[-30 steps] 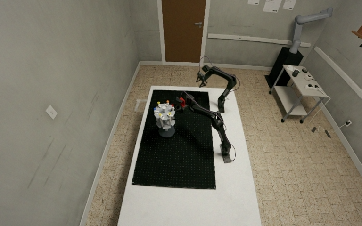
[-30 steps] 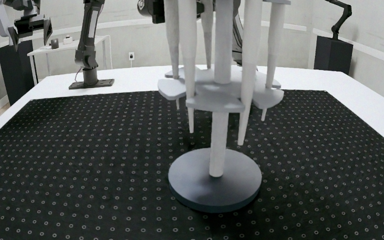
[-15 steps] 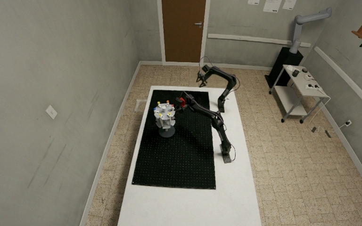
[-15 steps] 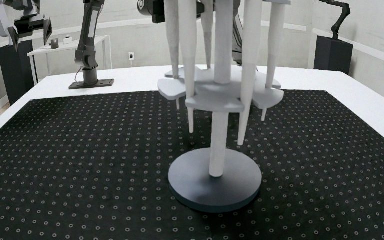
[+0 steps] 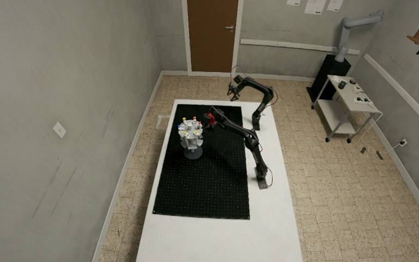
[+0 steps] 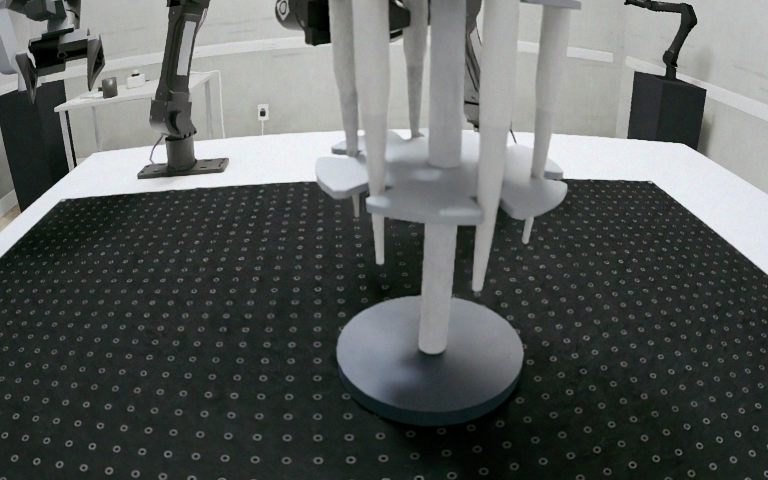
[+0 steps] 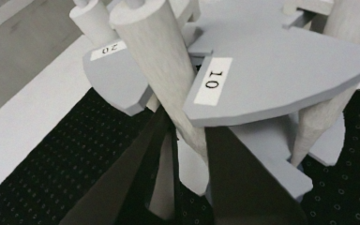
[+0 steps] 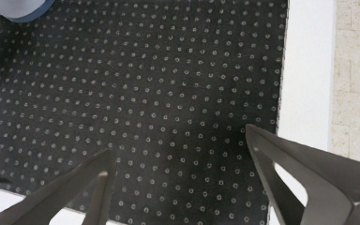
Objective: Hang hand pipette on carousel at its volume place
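Observation:
The grey carousel [image 5: 190, 136] [image 6: 436, 294] stands on the black mat [image 5: 201, 185] [image 6: 169, 339]. Several white pipettes hang from its head. In the left wrist view a plate labelled 10 [image 7: 281, 70] and a plate labelled 20 [image 7: 112, 75] flank a slot. My left gripper [image 5: 206, 119] [image 7: 187, 103] is at the carousel's head and is shut on a white pipette [image 7: 155, 56], which leans in that slot right beside the 10 plate. Its hook and button are hidden. My right gripper [image 5: 232, 92] [image 6: 56, 53] [image 8: 177, 143] is open and empty, high near the mat's far edge.
The carousel's round base [image 6: 396, 373] sits on the mat and shows in a corner of the right wrist view [image 8: 19, 9]. The right arm's base [image 6: 181, 164] stands on the white table [image 5: 271, 216] [image 8: 305, 70]. A trolley [image 5: 349, 101] stands on the floor to one side.

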You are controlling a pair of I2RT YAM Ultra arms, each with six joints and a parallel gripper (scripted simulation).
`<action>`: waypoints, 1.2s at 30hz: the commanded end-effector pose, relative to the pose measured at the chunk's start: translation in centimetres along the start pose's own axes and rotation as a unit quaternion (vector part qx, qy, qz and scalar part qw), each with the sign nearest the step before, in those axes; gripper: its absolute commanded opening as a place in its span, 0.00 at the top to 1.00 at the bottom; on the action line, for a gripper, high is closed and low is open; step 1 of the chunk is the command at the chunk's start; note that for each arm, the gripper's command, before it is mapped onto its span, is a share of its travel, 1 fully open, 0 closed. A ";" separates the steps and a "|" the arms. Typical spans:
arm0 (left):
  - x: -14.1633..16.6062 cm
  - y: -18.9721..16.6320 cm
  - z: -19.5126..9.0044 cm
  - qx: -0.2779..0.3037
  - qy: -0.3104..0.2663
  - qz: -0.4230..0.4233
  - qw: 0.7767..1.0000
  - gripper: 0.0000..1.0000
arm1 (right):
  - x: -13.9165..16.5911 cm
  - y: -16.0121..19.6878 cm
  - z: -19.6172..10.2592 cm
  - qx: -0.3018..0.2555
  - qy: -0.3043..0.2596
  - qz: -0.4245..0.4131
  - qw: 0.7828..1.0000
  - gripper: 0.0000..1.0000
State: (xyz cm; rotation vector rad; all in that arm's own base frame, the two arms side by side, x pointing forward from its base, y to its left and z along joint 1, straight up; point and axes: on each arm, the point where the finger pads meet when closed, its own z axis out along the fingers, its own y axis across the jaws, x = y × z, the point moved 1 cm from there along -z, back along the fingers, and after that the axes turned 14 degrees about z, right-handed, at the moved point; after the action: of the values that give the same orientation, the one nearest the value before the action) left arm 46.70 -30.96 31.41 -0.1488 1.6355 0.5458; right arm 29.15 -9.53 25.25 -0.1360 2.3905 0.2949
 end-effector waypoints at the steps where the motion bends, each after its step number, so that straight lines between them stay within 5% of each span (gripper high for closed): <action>1: -2.0 1.5 0.3 -0.017 -0.001 -0.042 0.999 0.88 | -0.8 -0.3 -0.4 0.001 -0.013 -0.006 1.000 0.00; 36: -1.7 1.2 0.2 -0.016 -0.001 -0.041 0.999 0.88 | -0.8 -0.3 -0.4 0.001 -0.013 -0.006 1.000 0.00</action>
State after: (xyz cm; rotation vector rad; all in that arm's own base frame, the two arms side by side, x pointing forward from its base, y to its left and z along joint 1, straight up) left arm 46.64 -30.86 31.20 -0.1634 1.6379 0.5395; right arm 29.15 -9.53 25.25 -0.1360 2.3905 0.2949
